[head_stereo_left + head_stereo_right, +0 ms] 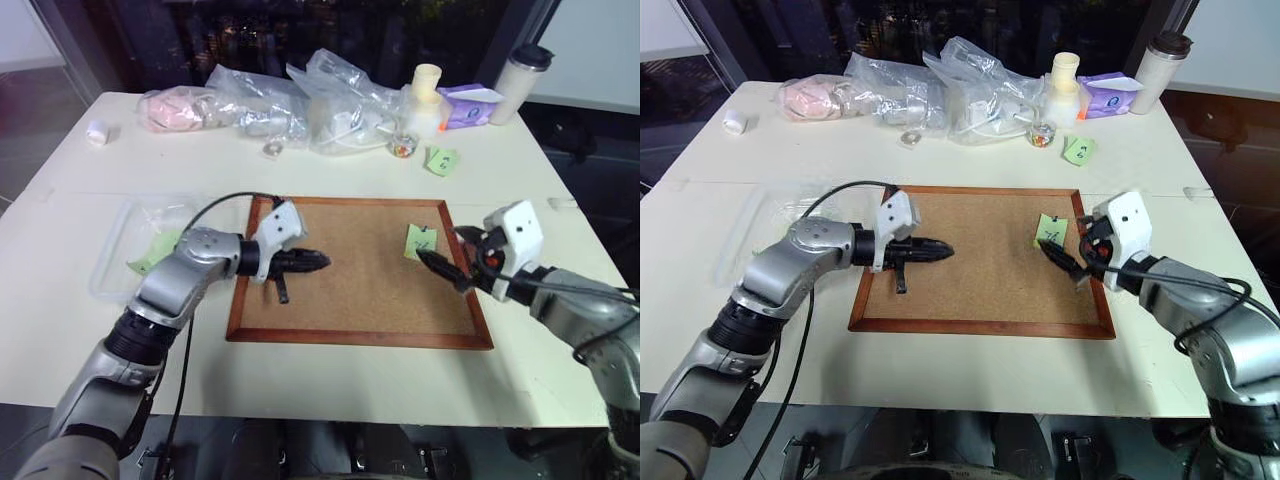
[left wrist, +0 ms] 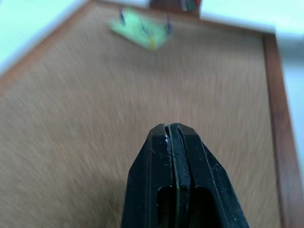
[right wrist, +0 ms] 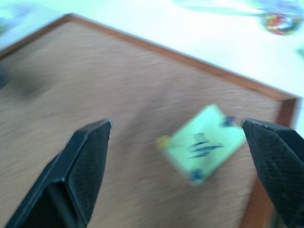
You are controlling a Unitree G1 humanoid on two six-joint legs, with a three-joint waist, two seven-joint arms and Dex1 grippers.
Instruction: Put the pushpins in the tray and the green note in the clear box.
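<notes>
The green note (image 1: pixel 420 240) lies on the right part of the cork board (image 1: pixel 360 300), held down by small dark pushpins (image 3: pixel 229 121) at its corners. My right gripper (image 1: pixel 440 245) hovers just right of the note, open, its jaws framing the note (image 3: pixel 202 145) in the right wrist view. My left gripper (image 1: pixel 318 260) is shut on nothing, low over the board's left part and pointing toward the note (image 2: pixel 142 31). The clear box (image 1: pixel 115 250) sits on the table left of the board, with a green slip inside. The tray is this clear box.
Wrinkly plastic bags (image 1: pixel 300 100), a small jar of coloured bits (image 1: pixel 402 148), a second green note (image 1: pixel 440 160), a purple pack (image 1: pixel 468 105) and a white tumbler (image 1: pixel 520 85) line the far side. A black cable (image 1: pixel 215 205) loops over the left arm.
</notes>
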